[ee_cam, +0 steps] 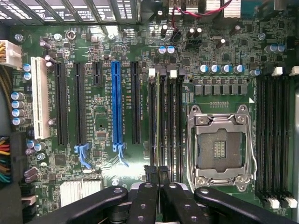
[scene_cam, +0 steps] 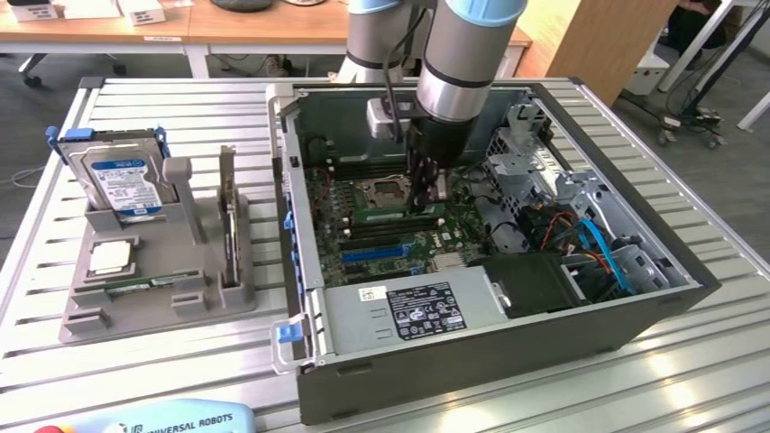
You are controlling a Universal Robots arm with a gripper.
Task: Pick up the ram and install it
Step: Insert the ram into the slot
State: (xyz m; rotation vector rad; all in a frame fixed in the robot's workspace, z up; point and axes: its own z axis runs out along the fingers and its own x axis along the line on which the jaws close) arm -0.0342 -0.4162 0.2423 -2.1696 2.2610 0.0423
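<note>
**Exterior view.** The arm reaches down into the open case (scene_cam: pixel 481 361) on the desk (scene_cam: pixel 673 379). The gripper (scene_cam: pixel 427 200) stands on the board just beside the socket (scene_cam: pixel 388 191), on the exterior view's right.

**Wrist view.** The ram (ee_cam: pixel 156 121) is seen edge-on as a thin pale line. It stands in a memory slot between the blue slot (ee_cam: pixel 117 107) and the socket (ee_cam: pixel 219 147). Its long axis runs along the slot, pointing from the fingers (ee_cam: pixel 148 196) towards a white latch (ee_cam: pixel 152 72). The fingers are drawn nearly together and pinch the ram's near end between their tips.
</note>
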